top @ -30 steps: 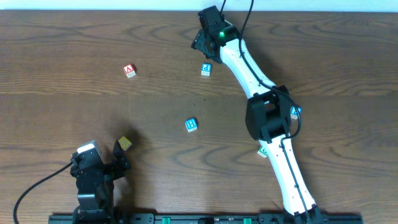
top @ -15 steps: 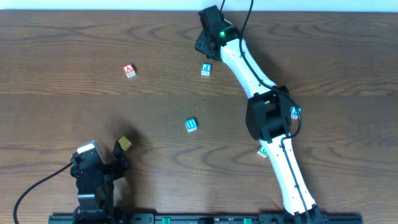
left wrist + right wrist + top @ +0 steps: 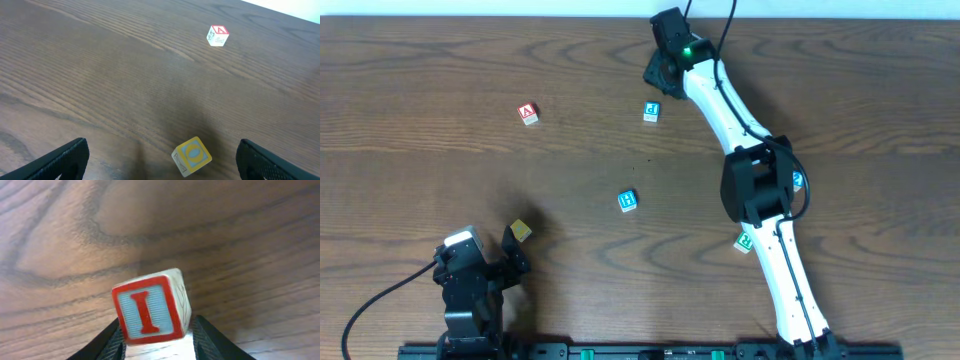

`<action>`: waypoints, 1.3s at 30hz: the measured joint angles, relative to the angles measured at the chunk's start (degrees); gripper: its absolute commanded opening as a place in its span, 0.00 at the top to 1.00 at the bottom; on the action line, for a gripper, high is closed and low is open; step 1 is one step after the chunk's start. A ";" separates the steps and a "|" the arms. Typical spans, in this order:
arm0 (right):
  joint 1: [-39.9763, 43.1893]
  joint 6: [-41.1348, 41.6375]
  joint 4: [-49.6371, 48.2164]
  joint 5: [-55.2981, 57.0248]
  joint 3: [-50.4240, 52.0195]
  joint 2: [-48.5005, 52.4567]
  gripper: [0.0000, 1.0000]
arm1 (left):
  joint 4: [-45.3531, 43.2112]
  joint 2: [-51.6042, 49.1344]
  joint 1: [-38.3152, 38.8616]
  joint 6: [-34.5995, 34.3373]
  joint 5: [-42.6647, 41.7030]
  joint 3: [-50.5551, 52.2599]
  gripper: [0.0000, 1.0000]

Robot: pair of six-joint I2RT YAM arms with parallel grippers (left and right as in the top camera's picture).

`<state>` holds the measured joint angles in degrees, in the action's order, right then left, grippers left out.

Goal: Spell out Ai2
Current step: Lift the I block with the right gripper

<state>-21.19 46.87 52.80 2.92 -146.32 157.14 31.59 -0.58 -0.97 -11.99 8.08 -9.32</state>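
Note:
My right gripper (image 3: 660,72) is at the far middle of the table. In the right wrist view it (image 3: 157,337) is part open around the red-framed I block (image 3: 149,310), not yet gripped between both fingers just over the wood. The red A block (image 3: 528,113) lies at the far left and also shows in the left wrist view (image 3: 217,36). My left gripper (image 3: 498,262) is open and empty at the near left, with its fingers wide apart in the left wrist view (image 3: 162,161). No block with a 2 can be made out.
A yellow O block (image 3: 522,230) lies just ahead of the left gripper, also in the left wrist view (image 3: 192,156). Blue blocks (image 3: 652,111) lie near the right gripper and mid-table (image 3: 628,201). Another blue block (image 3: 796,180) and a green-lettered block (image 3: 744,241) sit beside the right arm.
My right gripper has shifted a little to the right and toward the far edge. The left arm and the loose blocks have not moved.

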 measured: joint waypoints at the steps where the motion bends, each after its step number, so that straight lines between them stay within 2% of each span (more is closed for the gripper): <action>1: 0.17 -0.61 0.70 -0.15 -0.20 0.00 0.54 | 0.00 0.00 0.00 0.00 0.02 0.00 0.05; 3: 0.46 -1.99 2.03 -0.24 -0.50 0.00 0.51 | 0.00 0.00 0.00 0.00 0.00 0.00 0.05; 8: 0.61 -5.88 2.73 -0.33 -0.96 0.00 0.30 | 0.00 0.00 0.00 0.00 0.02 0.00 0.05; 12: 0.61 -9.40 2.91 0.55 -1.20 0.00 0.25 | 0.00 0.00 0.00 0.00 0.00 0.00 0.05; 19: 0.79 -19.67 0.39 1.88 -2.08 0.00 0.24 | 0.00 0.00 0.00 0.00 0.00 0.00 0.05; 23: 1.03 -25.05 -0.48 2.05 -2.10 0.00 0.28 | 0.00 0.00 0.00 0.00 0.02 0.00 0.05; 27: 1.49 -27.71 -0.61 2.08 -2.12 0.00 0.36 | 0.00 0.00 0.00 0.00 0.02 0.00 0.05; 39: 1.60 -32.92 -0.76 0.33 -2.12 0.00 0.41 | 0.00 0.00 0.00 0.00 0.02 0.00 0.05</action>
<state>-19.59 13.96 52.03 3.25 -148.44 157.14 31.59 -0.58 -0.97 -11.99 8.10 -9.32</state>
